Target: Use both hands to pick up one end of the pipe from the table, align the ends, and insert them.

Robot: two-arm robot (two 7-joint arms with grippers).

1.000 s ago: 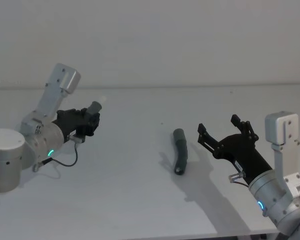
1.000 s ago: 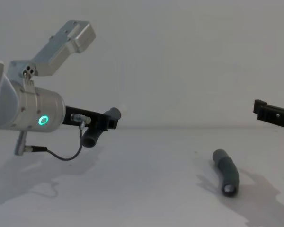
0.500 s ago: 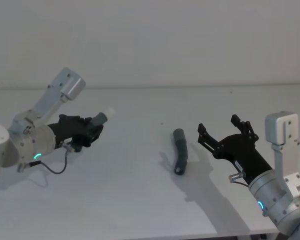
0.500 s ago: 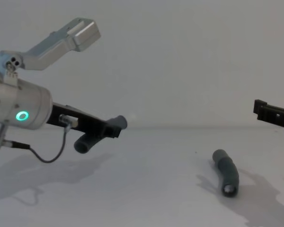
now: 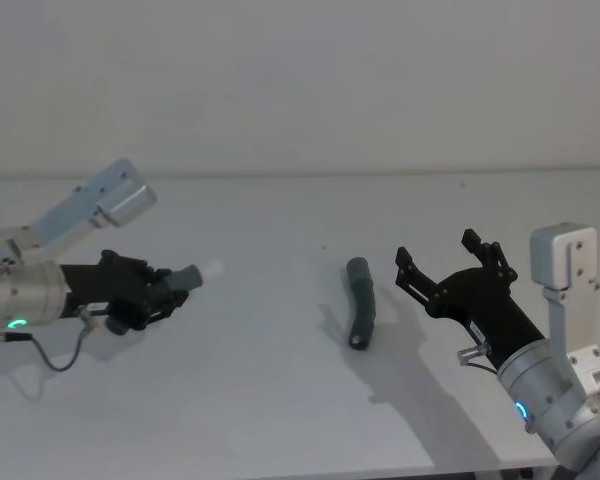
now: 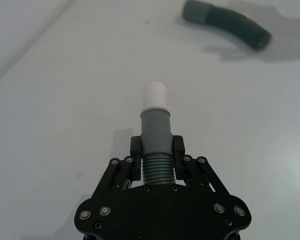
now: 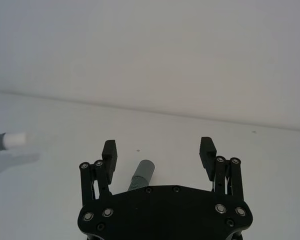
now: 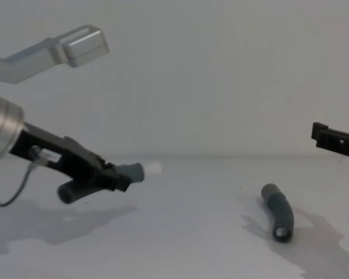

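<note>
Pipe halves are what we are handling: two short dark grey bent tubes with ribbed middles. One, the lying piece [image 5: 361,312], rests loose on the plain matte white table [image 5: 280,410] and serves as our landmark; an open mouth shows at its end nearest our chest.

Well to the left of it, our left black angular gripper [image 6: 156,152] is clenched on the ribbed middle of the white-tipped piece [image 6: 155,131]. That piece is held clear of the table. The grip leaves the narrow white plug tip [image 6: 155,96] free and aimed roughly toward the lying piece, ready for mating, we judge.

Just right of the lying piece and raised above it, our right black gripper [image 5: 436,250] hangs facing it, fingers spread wide and empty. We read that as readiness to take it.
</note>
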